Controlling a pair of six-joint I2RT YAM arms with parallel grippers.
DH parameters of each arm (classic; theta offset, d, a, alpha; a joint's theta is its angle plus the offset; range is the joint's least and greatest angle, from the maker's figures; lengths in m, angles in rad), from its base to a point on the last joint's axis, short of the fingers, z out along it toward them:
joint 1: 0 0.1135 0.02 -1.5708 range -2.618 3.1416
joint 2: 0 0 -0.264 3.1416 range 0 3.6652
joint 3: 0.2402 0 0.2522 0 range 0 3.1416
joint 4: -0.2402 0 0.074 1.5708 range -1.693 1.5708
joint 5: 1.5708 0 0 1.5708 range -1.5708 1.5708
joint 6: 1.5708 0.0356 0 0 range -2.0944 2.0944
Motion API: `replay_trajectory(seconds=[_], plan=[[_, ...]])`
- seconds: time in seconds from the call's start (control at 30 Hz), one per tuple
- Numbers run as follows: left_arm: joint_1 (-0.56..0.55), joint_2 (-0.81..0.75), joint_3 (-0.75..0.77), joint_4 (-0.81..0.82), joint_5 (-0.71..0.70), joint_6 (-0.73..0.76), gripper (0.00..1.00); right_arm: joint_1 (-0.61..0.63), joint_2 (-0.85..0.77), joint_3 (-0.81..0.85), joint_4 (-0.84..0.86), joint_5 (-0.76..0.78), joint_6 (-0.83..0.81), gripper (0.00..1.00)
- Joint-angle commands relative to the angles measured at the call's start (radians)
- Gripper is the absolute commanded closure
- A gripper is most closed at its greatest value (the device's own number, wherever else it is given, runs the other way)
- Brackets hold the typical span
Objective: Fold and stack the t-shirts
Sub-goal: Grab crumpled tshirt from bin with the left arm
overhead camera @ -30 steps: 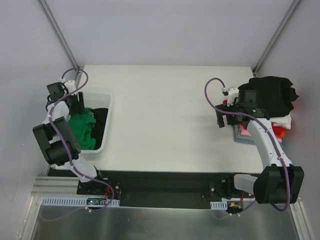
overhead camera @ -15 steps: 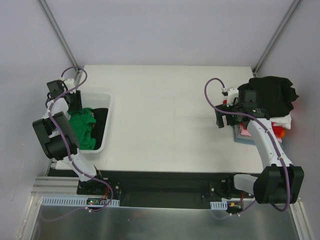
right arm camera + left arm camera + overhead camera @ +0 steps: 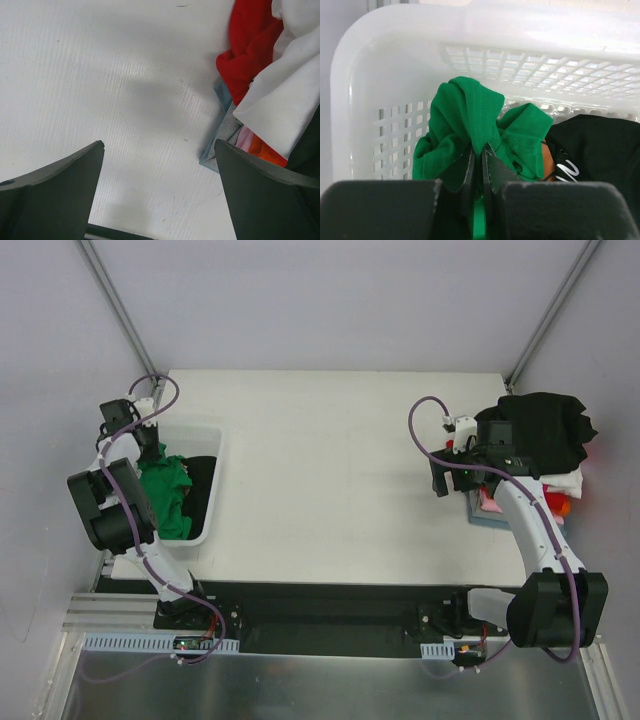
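Green t-shirt (image 3: pixel 470 115) bunched in the white mesh basket (image 3: pixel 395 50) at the left edge of the tabletop (image 3: pixel 330 460), beside a black printed t-shirt (image 3: pixel 600 145). Raised fold pinched tight in the clamped left gripper (image 3: pixel 482 152). At far right, stack of t-shirts (image 3: pixel 540 430), black on top. Right gripper (image 3: pixel 159 147) spread wide, holding nothing, just beside the stack.

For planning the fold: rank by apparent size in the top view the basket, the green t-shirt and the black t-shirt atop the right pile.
1. white basket
2. black t-shirt, raised on the pile nearer the camera, so its true rank is unsure
3. green t-shirt, crumpled in the basket
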Motion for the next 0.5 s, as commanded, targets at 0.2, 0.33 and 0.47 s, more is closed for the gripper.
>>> replay_trajectory(seconds=[0.2,0.33,0.47], plan=[[-0.069,-0.197,0.104,-0.054,0.066,-0.008,1.0,-0.007,-0.005,0.051,-0.019,-0.039,-0.012,0.03],[-0.146,-0.268,0.29,-0.167,0.106,-0.038,1.0,-0.007,-0.003,0.053,-0.02,-0.051,-0.012,0.03],[-0.256,-0.248,0.661,-0.348,0.095,-0.069,1.0,-0.007,-0.008,0.057,-0.025,-0.058,-0.005,0.04]])
